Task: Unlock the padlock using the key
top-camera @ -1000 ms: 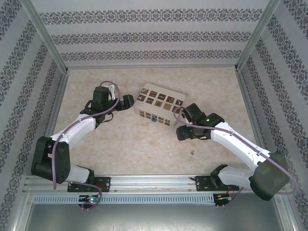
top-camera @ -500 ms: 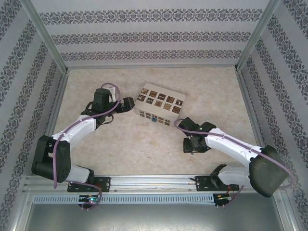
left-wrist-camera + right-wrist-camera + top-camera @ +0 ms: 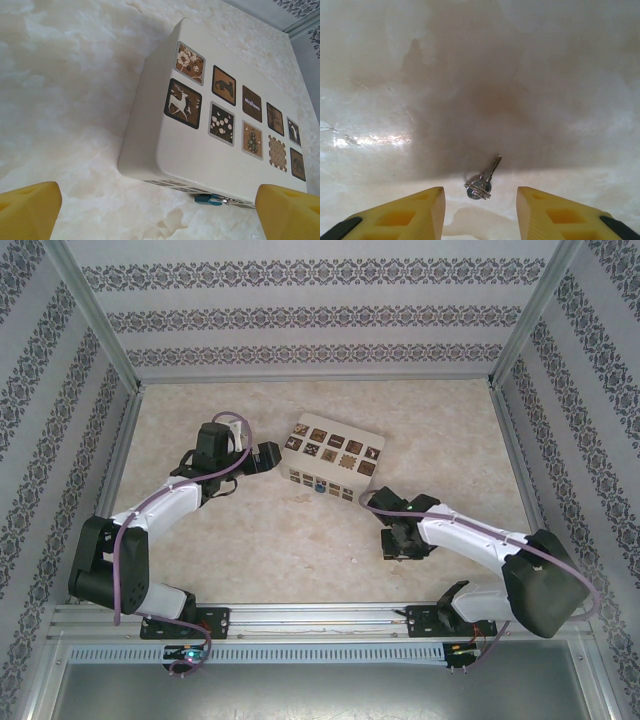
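Top view: left gripper [image 3: 268, 453] beside box [image 3: 335, 445]; right gripper [image 3: 400, 545] low over table [image 3: 260, 530].
Left wrist: fingers [image 3: 30, 212] spread wide, empty; padlock [image 3: 209, 200] at box's lower edge.
Right wrist: fingers [image 3: 415, 210] half-spread, straddling key [image 3: 484, 180], untouched; key flat, blade pointing away, slightly right.

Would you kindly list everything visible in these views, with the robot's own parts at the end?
box: one, cream with dark brown patterned squares, mid-table.
padlock: one, blue with silvery metal, at the box's near side.
key: one, dark silvery, on a small ring, flat on the table.
table: one, beige marbled.
walls: three, pale with dark patterned bands, around the table.
left hand: one, yellow fingers, open, left of the box.
right hand: one, yellow fingers, open, astride the key.
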Motion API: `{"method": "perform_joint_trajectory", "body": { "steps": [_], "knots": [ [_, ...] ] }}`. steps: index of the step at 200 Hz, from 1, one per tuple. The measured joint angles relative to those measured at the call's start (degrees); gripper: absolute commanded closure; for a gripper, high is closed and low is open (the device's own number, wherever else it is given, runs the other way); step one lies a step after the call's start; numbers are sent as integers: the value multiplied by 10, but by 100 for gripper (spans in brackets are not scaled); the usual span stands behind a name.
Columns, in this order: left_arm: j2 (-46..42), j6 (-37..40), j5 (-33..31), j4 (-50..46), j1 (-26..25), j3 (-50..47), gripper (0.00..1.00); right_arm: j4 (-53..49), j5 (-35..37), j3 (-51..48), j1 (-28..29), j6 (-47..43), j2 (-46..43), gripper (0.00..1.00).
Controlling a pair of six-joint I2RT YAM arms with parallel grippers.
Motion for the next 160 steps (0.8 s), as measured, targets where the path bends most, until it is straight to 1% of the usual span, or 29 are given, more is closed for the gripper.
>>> {"method": "perform_joint_trajectory", "body": {
  "steps": [50, 74, 118, 160],
  "knots": [
    [1, 0, 0, 0, 0, 0, 1, 0, -3, 12, 0, -16, 48, 61],
    [1, 0, 0, 0, 0, 0, 1, 0, -7, 21, 0, -28, 65, 64],
    [1, 0, 0, 0, 0, 0, 1, 0, -18, 30, 0, -42, 80, 67],
    [5, 0, 0, 2, 0, 0, 1, -3, -24, 40, 0, -54, 97, 73]
  ]
}}
